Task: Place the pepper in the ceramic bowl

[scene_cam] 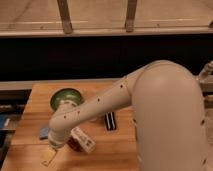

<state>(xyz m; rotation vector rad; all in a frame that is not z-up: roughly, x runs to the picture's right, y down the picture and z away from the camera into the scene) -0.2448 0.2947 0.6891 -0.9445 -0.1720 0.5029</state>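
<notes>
The green ceramic bowl point(65, 97) stands at the back left of the wooden table point(120, 150), partly covered by my arm. A sliver of the dark red pepper point(73, 144) shows just left of the lying white bottle with a label point(83, 140), mostly hidden under my wrist. My gripper point(48, 156) hangs low over the table's front left, just left of and in front of the pepper and bottle, well in front of the bowl.
A small dark flat object point(110, 121) lies near the table's middle, right of the bottle. A small bluish thing point(44, 132) sits at the left, behind the gripper. My large white arm point(165, 110) fills the right side. A dark rail runs behind the table.
</notes>
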